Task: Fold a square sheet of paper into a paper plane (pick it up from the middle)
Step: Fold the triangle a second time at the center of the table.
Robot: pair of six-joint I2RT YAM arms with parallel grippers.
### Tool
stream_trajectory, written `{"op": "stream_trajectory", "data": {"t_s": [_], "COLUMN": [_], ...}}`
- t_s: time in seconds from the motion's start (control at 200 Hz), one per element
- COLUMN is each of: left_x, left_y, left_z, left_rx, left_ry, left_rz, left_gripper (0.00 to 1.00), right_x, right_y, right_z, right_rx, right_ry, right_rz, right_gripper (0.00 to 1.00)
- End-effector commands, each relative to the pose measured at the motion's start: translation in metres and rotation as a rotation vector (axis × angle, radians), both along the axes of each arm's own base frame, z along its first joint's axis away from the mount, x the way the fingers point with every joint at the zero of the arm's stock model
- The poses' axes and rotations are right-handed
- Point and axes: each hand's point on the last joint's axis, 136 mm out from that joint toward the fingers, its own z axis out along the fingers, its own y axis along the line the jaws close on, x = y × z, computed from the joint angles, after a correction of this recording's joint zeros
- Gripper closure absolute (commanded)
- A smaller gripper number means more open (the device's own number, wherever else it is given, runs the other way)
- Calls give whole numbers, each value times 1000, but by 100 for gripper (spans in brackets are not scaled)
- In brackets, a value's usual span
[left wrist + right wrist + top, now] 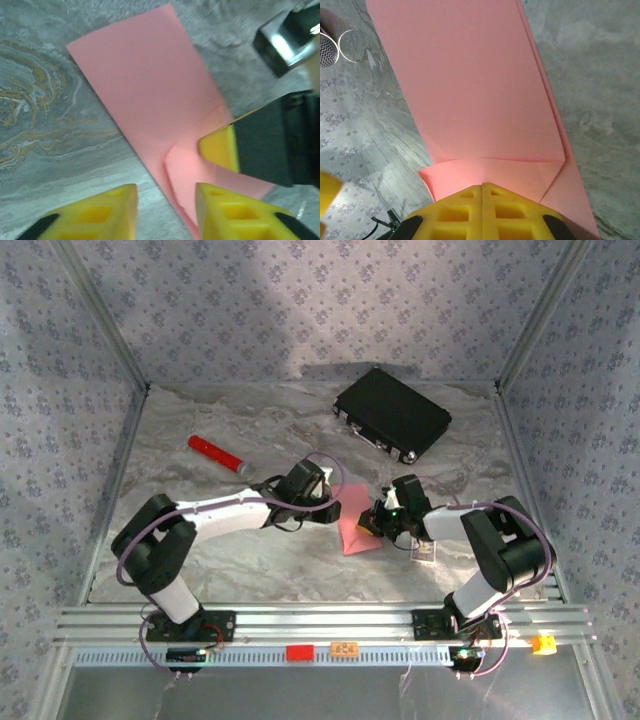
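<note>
The square sheet of paper [352, 532] is salmon pink and lies on the marble table between the two arms. It is folded into a long flat strip [145, 85] with one corner turned over into a flap [495, 172], not a pointed paper plane. My left gripper [166, 200] hovers open over the strip's near edge, one finger above the table and one above the paper, with nothing between them. My right gripper [482, 187] is shut, and its joined yellow fingertips [220, 147] press on the flap. From above, the left gripper [335, 505] and the right gripper [375, 527] flank the paper.
A black case [392, 415] lies at the back right. A red cylinder with a grey cap [218, 455] lies at the left. A small printed card [427, 553] sits under the right arm. An aluminium rail [320, 620] runs along the near edge, and patterned walls enclose the table.
</note>
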Motion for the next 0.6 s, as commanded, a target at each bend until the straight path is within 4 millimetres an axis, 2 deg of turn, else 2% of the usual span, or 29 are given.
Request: {"op": "stream_trajectory", "data": {"t_s": [0.0, 0.115, 0.27, 0.39, 0.595], "left_x": [-14, -29, -49, -56, -57], "left_y": [-4, -25, -53, -66, -73], "left_z": [6, 10, 8, -1, -16], "left_rx": [-55, -141, -197, -199, -194], "left_ry": [65, 139, 223, 273, 318], "left_rz": [-18, -81, -176, -201, -199], "left_gripper": [75, 86, 89, 89, 90], "right_x": [-17, -16, -17, -18, -17], "right_y": [-18, -16, -16, -18, -17], "right_z": [-29, -28, -28, -28, -28], "right_rx": [-92, -77, -80, -85, -84], "right_ry": [100, 98, 100, 100, 100], "right_rz": [-67, -76, -82, -87, -82], "right_gripper": [100, 100, 100, 100, 100]}}
